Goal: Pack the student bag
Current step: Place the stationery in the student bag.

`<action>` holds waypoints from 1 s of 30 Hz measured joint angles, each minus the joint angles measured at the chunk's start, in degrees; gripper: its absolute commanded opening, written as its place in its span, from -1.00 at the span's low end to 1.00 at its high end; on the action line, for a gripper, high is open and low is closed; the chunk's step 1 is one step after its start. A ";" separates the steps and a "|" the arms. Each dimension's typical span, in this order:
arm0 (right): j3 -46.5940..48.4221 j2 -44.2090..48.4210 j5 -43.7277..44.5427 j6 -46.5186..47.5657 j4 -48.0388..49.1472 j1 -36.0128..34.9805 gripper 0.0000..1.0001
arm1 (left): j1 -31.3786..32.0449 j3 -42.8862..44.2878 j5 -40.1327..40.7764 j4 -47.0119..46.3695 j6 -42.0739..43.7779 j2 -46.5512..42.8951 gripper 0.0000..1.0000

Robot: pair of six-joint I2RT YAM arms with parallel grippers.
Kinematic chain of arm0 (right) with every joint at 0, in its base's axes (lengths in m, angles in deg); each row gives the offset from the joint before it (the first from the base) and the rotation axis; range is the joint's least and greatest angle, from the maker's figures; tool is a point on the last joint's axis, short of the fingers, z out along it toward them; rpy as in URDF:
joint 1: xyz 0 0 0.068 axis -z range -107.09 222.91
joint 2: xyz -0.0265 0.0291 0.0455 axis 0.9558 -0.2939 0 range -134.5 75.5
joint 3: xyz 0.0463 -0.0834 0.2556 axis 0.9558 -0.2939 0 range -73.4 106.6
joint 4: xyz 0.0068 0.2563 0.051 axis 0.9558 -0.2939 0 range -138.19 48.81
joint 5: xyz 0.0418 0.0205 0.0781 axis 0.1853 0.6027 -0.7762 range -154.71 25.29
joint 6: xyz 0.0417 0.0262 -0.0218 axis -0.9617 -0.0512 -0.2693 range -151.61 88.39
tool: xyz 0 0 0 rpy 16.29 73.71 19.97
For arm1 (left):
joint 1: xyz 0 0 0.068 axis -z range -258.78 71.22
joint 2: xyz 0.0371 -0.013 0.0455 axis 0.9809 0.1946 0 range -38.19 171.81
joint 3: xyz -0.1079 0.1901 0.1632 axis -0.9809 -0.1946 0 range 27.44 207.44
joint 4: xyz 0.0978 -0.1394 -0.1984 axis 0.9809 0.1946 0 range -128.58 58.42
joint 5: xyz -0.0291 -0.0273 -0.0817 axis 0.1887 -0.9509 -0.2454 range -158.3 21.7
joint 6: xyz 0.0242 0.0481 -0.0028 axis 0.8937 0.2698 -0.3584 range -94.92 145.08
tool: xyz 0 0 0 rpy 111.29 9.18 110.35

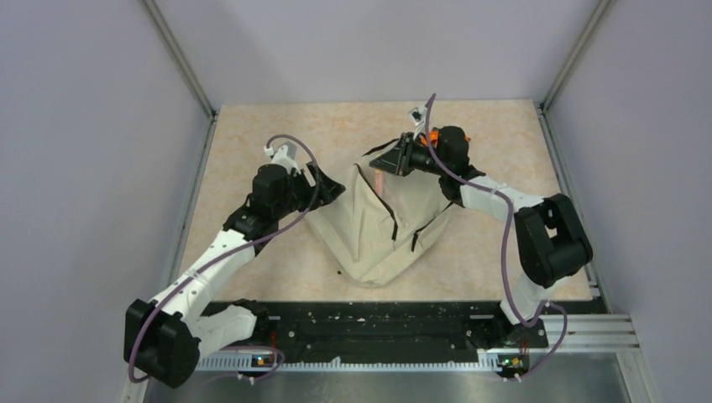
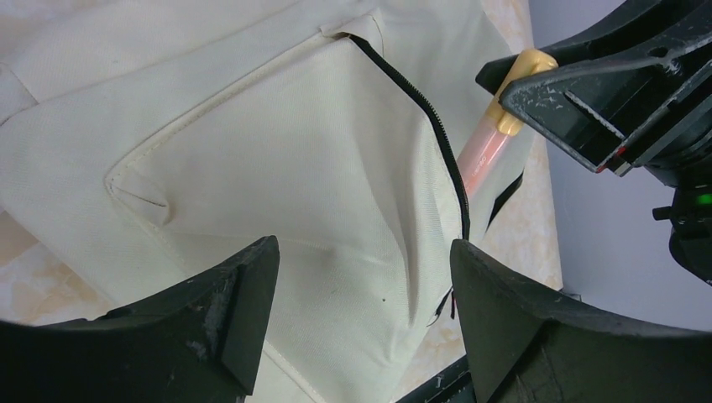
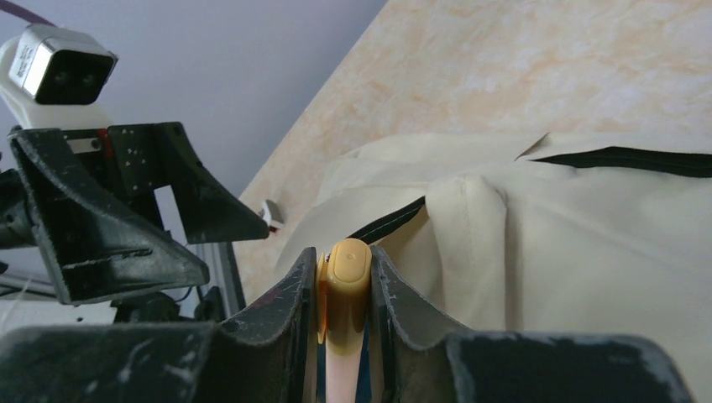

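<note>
The student bag (image 1: 378, 227), cream fabric with black zipper lines, lies crumpled in the middle of the table. My right gripper (image 1: 395, 159) hovers over the bag's far upper edge, shut on a pen (image 3: 348, 277) with a yellow cap and a pink barrel. The pen (image 2: 487, 151) points down toward the black zipper edge (image 2: 437, 126). My left gripper (image 2: 361, 252) is open just off the bag's left side, facing the cloth (image 2: 294, 168) with nothing between its fingers. Its black fingers (image 3: 101, 227) show at the left of the right wrist view.
The beige marbled table (image 1: 277, 126) is fenced by grey walls on the left, back and right. A black base rail (image 1: 378, 323) runs along the near edge. The two grippers sit close together over the bag's top.
</note>
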 measured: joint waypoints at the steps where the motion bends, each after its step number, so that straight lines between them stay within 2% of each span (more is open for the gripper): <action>1: -0.02 -0.17 -0.83 -0.63 0.28 -0.07 -1.00 | -0.24 0.00 -0.09 0.02 0.00 0.00 0.58; 16: -4.52 -4.13 -3.45 -1.84 1.05 -1.81 -1.00 | -2.29 0.00 -0.39 0.50 0.26 -0.02 0.59; 23: -4.52 -4.13 -5.11 1.44 -0.07 -4.63 -0.97 | -3.76 0.00 -0.13 1.92 0.55 -0.79 0.59; 27: -4.13 -4.24 -5.55 2.97 -0.63 -6.08 -0.84 | -5.60 0.00 0.13 2.93 0.70 -1.53 0.60; 30: -4.07 -4.31 -5.73 3.52 -0.70 -6.25 -0.58 | -6.93 0.00 0.31 4.13 0.87 -1.55 0.61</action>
